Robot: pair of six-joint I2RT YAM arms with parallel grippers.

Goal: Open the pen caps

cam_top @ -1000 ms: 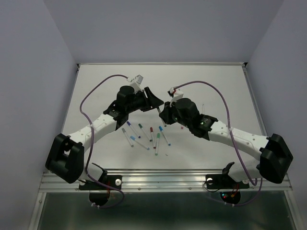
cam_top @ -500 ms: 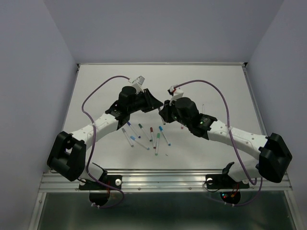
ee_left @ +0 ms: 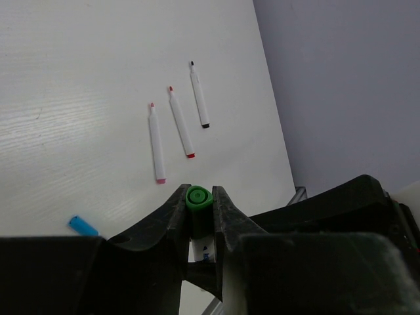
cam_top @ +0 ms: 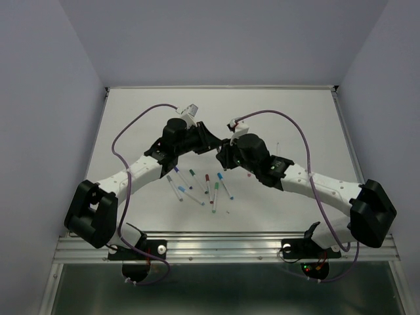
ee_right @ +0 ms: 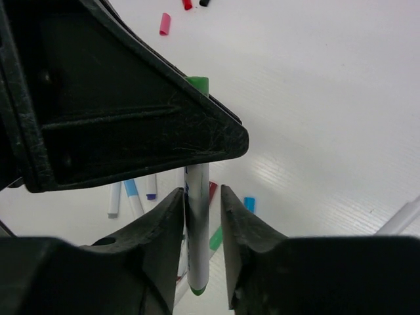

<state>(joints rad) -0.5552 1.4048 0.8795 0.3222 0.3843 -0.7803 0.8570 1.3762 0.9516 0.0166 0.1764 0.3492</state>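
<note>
Since a second ago, the left gripper [ee_left: 199, 191] has clamped down. It now pinches the green cap [ee_left: 198, 197] of a pen [ee_right: 197, 230] held up between the two tools. Next along that pen, the right gripper [ee_right: 202, 191] straddles its white barrel, but the jaws look slack, with a sliver of daylight on one side. Close beside the left fingers a blue-capped pen lies on the table [ee_left: 79, 79], and farther ahead lie three uncapped pens [ee_left: 180, 123]. The risk, as I judge it, is that with the barrel unclamped a pull drags the whole pen along, cap still on. The barrel could also slide free and drop onto the table underneath.
</note>
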